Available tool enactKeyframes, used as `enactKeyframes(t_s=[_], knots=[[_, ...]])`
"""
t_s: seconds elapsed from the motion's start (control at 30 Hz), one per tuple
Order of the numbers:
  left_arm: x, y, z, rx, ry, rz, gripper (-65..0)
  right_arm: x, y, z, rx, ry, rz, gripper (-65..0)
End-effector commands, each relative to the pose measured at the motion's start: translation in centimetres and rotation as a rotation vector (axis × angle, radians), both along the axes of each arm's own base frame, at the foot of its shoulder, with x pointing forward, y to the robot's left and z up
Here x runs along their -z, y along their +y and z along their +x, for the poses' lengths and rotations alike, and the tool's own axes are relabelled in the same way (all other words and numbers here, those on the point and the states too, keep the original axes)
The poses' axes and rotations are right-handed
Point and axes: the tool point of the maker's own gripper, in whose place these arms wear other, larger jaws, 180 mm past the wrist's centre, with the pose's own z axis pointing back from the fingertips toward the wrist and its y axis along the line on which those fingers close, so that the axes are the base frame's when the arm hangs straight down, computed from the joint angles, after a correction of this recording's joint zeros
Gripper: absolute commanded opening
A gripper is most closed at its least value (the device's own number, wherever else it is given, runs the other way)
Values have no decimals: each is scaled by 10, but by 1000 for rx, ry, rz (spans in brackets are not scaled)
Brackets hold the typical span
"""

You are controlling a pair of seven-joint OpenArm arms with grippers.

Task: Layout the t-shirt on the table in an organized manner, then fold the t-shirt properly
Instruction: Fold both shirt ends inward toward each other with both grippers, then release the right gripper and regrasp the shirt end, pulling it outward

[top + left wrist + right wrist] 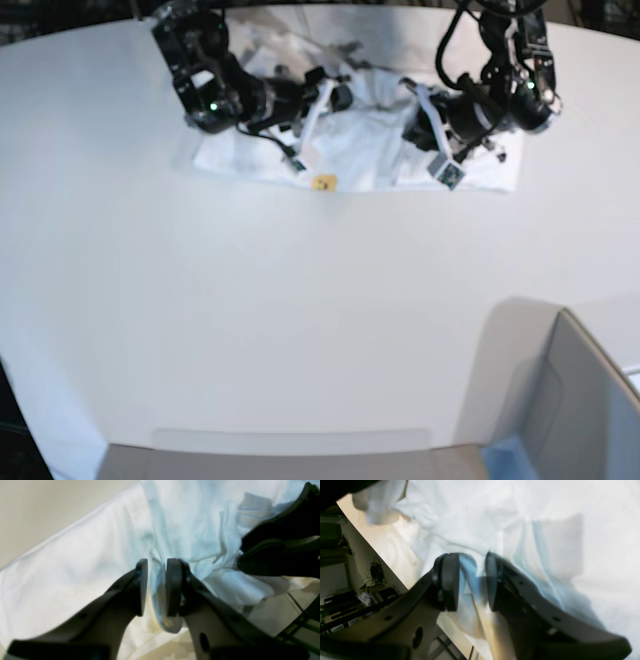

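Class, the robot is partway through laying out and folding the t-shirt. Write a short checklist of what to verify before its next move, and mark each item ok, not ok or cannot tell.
1. t-shirt lies wholly on the table: ok, at the far side.
2. Shirt spread flat: not ok, the middle is bunched and wrinkled.
3. left gripper has cloth between its fingers: ok, a fold sits in the gap; whether it is pinched, cannot tell.
4. right gripper has cloth between its fingers: ok, fabric sits in the gap; grip firmness cannot tell.
5. The two arms are apart over the shirt: ok in the base view.
6. Print facing up or down: cannot tell.
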Motion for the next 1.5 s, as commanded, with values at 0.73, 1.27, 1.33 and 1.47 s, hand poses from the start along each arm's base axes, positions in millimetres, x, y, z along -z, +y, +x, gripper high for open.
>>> enactKeyframes(t_s=[0.73,1.27,1.33,1.47], knots=[[57,113,-9,-304,202,55,-456,5,-43,-18,-60,19,-173,-451],[82,116,-9,-321,230,11,-457,-51,-66,-1,-112,-185,-182,-451],[82,116,-9,-322,230,10,-457,-53,-74,2,-60,-170,-167,-451],[81,116,-6,-325,220,7,-457,-62,-89,8,92,-136,-53,-451]])
